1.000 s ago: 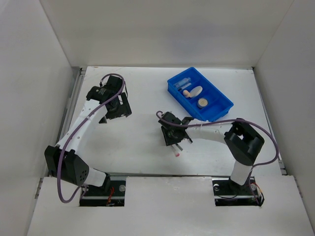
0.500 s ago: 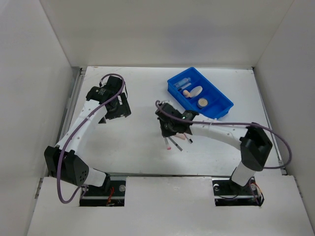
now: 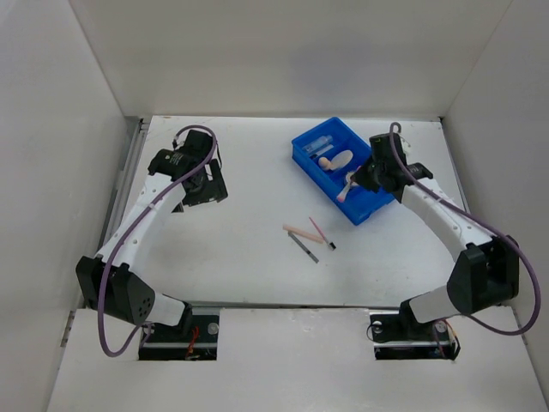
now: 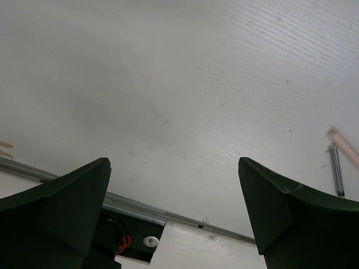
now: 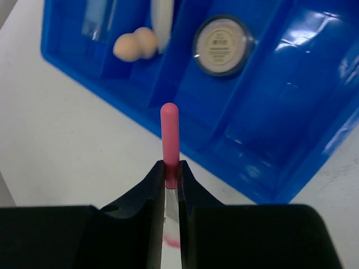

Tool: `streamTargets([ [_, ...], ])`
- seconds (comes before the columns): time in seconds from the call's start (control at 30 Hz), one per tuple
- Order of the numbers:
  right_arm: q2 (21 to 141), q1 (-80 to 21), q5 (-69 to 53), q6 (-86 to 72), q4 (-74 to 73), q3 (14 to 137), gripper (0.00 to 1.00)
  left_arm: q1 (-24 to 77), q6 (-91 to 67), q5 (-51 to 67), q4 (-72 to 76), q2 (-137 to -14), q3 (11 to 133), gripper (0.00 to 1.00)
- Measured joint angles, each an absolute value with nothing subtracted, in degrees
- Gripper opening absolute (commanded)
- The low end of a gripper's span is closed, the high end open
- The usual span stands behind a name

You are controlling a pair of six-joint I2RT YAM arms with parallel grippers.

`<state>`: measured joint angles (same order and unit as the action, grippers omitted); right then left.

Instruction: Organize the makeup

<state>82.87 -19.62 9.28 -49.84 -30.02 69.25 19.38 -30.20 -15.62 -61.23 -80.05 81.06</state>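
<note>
Swung my right claw [image 5: 172, 171] clear across since a second ago: it was low over the middle of the table [image 3: 232, 232], now it's up at the far right, over the blue tray [image 5: 314, 151]. It's pinching a pink makeup stick by the lower end, jaws pressed tight on it, with the rounded pink tip sticking out towards the tray. From the wrist cam the tip sits over the tray's near wall, so I'd say it's carried over but not dropped in yet. Can't tell which slot it's lined up with.

That leaves three makeup sticks on the table, lying close together near the middle: a pale one, a pinkish one with a dark end and a dark thin one. So I reckon that's three more trips after this one.

Already in the tray: the round beige compact [image 5: 220, 43] in its own slot, the beige sponge [image 5: 134, 45] one slot left of it, the cream pad [image 5: 161, 22] right beside the sponge, and the clear tubes [image 5: 95, 17] at the far left end.

Labels: the compact lid has a bit of small print in the middle, but it's too tiny for me to read. Nothing else has writing I can see.

My left claw [image 4: 173, 168] hangs over bare table on the far left, jaws spread wide, nothing in it.
</note>
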Motion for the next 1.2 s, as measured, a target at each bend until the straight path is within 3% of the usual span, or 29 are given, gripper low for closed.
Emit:
streamTargets([
  [0.27, 83.24, -10.11, 8.99, -54.41, -27.94, 65.56, 0.09, 19.07, -29.43, -15.66, -61.43, -80.07, 82.02, 0.96],
  [0.4, 84.55, -7.18, 9.08, -54.68, -26.72, 65.56, 0.15, 19.0, -29.36, -15.66, -61.58, -80.07, 82.37, 0.96],
  [0.5, 86.17, -6.07, 9.26, -54.61, -26.11, 65.63, 0.28, 19.0, -29.36, -15.66, -61.58, -80.07, 82.54, 0.96],
  [0.53, 86.83, -6.0, 9.23, -54.54, -26.13, 65.71, 0.4, 19.0, -29.36, -15.66, -61.6, -80.07, 82.54, 0.96],
  [0.67, 88.88, -6.0, 9.23, -54.19, -26.24, 65.8, 0.62, 19.0, -29.36, -15.66, -61.65, -80.07, 82.54, 0.96],
  [0.77, 88.64, -6.0, 9.61, -53.71, -26.59, 65.91, 0.6, 19.0, -29.34, -15.66, -61.69, -80.07, 82.54, 0.96],
  [0.87, 86.8, -6.48, 10.81, -51.09, -26.79, 65.95, 0.44, 19.0, -29.34, -15.66, -61.76, -80.12, 82.54, 0.96],
  [0.97, 81.8, -10.02, 11.88, -45.41, -26.44, 65.73, 0.43, 19.0, -29.34, -15.66, -61.93, -80.18, 82.54, 0.96],
  [1.1, 76.12, -24.08, 11.11, -34.79, -25.87, 66.28, 0.44, 19.0, -29.32, -15.75, -62.15, -80.6, 82.94, 0.96],
  [1.2, 79.26, -36.71, 10.81, -29.08, -26.5, 67.13, 0.44, 19.0, -29.3, -16.1, -62.13, -81.49, 83.53, 0.96],
])
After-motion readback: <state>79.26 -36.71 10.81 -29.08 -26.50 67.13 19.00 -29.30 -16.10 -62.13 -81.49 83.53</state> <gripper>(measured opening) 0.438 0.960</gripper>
